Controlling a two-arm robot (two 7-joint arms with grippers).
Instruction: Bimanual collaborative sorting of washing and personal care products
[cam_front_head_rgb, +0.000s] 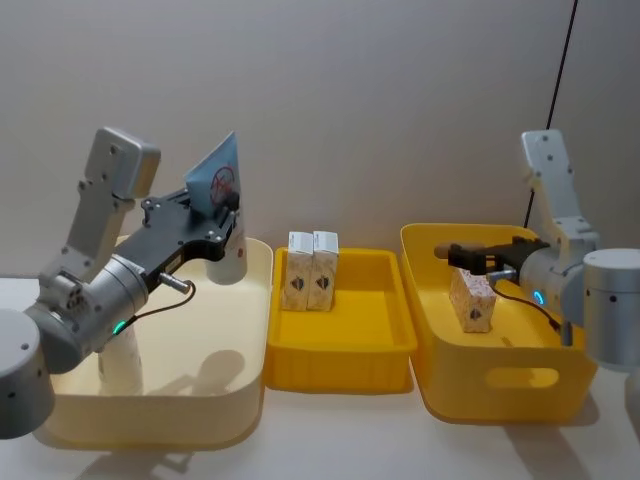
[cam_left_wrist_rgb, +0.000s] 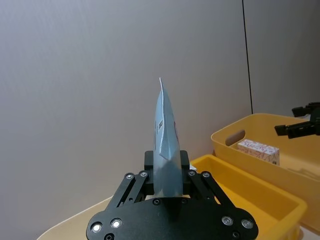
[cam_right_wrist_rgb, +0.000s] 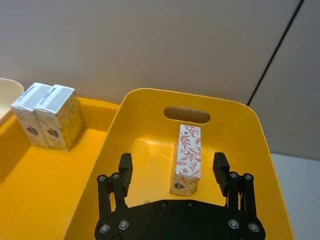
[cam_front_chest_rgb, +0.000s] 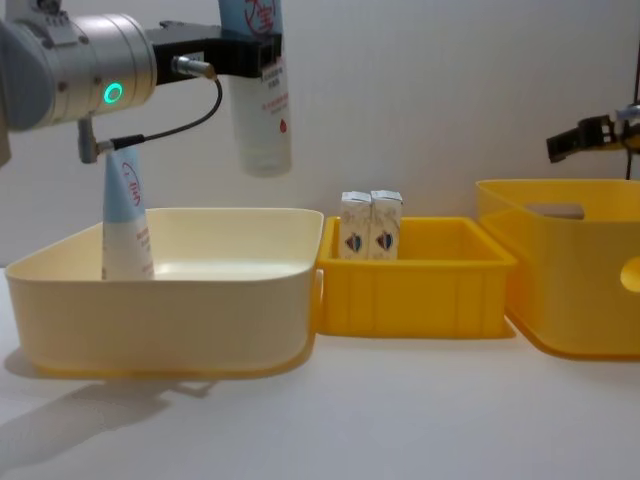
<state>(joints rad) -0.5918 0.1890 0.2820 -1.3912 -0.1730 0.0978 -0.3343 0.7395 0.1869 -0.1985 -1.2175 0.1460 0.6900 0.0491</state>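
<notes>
our left gripper clasps a tube above the cream bin, where a second tube stands. two cartons stand in the middle tray; our right gripper gapes over a third carton, seemingly unsorted, in the yellow bin.

The head camera looks forward and down on three containers in a row: cream bin lower left, yellow tray centre, deep yellow bin right. The chest camera, lower, faces level across the tabletop, seeing all three side-on. The left wrist camera looks close along the left pincer and its clamped tube toward the wall. The right wrist camera looks down past the spread right pincer into the deep yellow bin.
</notes>
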